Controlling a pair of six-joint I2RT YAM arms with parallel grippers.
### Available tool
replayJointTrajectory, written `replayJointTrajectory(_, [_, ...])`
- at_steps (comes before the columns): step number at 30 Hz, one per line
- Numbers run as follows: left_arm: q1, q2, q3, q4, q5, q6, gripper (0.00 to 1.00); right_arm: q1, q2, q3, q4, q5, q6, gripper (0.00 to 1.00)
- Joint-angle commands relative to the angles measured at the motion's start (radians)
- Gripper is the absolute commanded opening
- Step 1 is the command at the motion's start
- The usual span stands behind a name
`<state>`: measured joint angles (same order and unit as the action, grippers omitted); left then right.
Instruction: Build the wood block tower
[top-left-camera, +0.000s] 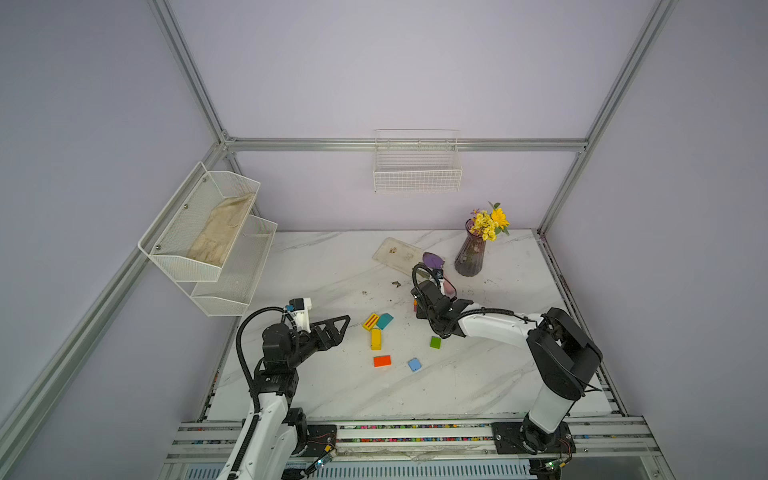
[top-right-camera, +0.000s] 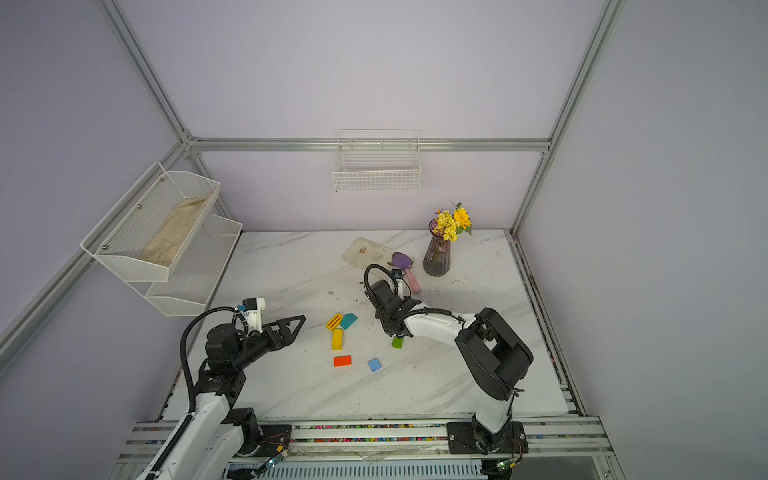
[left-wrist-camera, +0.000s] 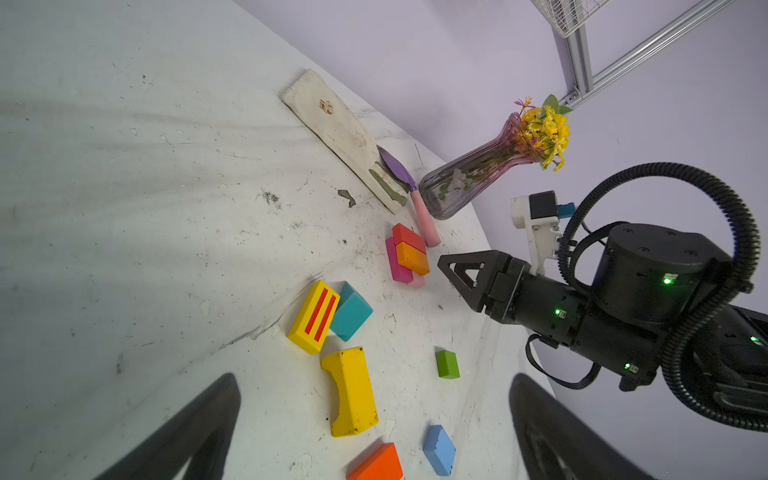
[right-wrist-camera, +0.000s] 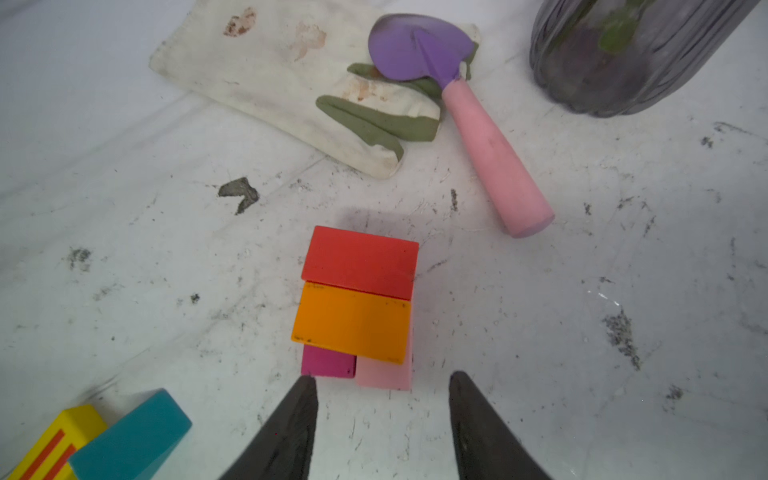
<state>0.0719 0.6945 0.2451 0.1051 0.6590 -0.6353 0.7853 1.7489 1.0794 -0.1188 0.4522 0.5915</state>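
The tower (right-wrist-camera: 357, 299) is low: a magenta block (right-wrist-camera: 328, 361) and a pink block (right-wrist-camera: 386, 372) below, with a red (right-wrist-camera: 360, 262) and an orange block (right-wrist-camera: 351, 322) across them. My right gripper (right-wrist-camera: 382, 376) stands open just short of it, holding nothing. In a top view only a sliver of the tower (top-left-camera: 414, 305) shows past that arm. Loose wood blocks lie left of it: a striped yellow (top-left-camera: 370, 321), teal (top-left-camera: 385, 321), a yellow arch (top-left-camera: 375, 339), orange-red (top-left-camera: 382, 360), blue (top-left-camera: 414, 364) and green (top-left-camera: 435, 342). My left gripper (top-left-camera: 343, 326) hangs wide open and empty to their left.
A purple vase with yellow flowers (top-left-camera: 471, 253) stands at the back right. Beside it a purple trowel (right-wrist-camera: 415, 45) rests on a stained cloth (right-wrist-camera: 270, 70). A wire basket (top-left-camera: 417, 170) hangs on the back wall, and mesh shelves (top-left-camera: 208, 232) hang on the left wall.
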Motion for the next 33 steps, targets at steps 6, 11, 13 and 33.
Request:
replayJointTrajectory(6, [0.008, -0.012, -0.006, 0.012, -0.004, 0.008, 1.0, -0.065, 0.14, 0.238, -0.074, -0.025, -0.018, 0.48])
replayJointTrajectory(11, [0.008, -0.011, -0.006, 0.015, -0.004, 0.008, 1.0, -0.123, 0.277, 0.379, -0.129, -0.066, -0.028, 0.44])
replayJointTrajectory(13, [0.008, -0.011, -0.007, 0.015, -0.006, 0.008, 1.0, -0.137, 0.325, 0.427, -0.155, -0.076, -0.034, 0.42])
replayJointTrajectory(33, [0.008, -0.007, -0.004, 0.016, -0.009, 0.009, 1.0, -0.158, 0.395, 0.453, -0.172, -0.136, -0.033, 0.34])
